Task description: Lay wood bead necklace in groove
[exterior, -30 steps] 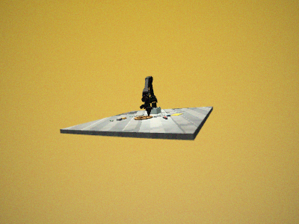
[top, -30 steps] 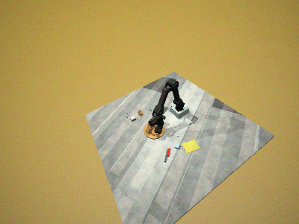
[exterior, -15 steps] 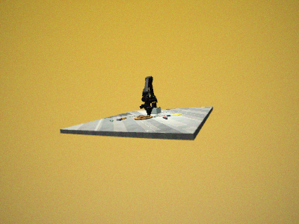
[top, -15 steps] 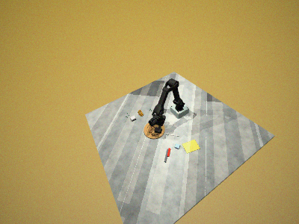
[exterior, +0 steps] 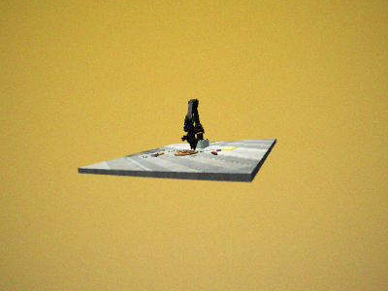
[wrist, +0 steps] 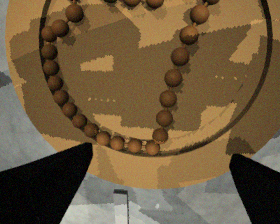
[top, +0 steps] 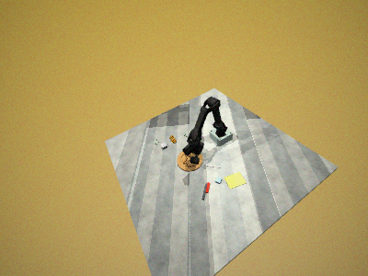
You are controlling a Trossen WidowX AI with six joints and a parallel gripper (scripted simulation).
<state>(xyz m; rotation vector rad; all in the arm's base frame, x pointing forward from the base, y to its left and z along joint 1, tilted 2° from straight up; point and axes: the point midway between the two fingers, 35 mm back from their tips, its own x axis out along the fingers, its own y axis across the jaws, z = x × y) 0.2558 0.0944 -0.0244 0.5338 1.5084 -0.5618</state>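
The round wooden bead board (top: 181,165) (exterior: 178,153) (wrist: 150,176) lies flat. The brown bead necklace (wrist: 168,98) lies on it. In the wrist view, a run of beads follows the dark groove along the left side and down to the bottom. There the strand doubles back and runs up across the inside of the board, out of the groove. More beads cross at the top edge, where the rest is cut off. The groove's right side shows no beads. My gripper (wrist: 161,155) is wide open and empty above the near rim, with its fingers either side of the lowest beads.
A yellow sheet (top: 235,180), a small blue piece (top: 218,180) and a red and dark grey item (top: 206,190) lie near the board. An orange item (top: 173,139) and a small white block (top: 164,145) lie on its other side. The arm's base box (top: 221,138) stands behind.
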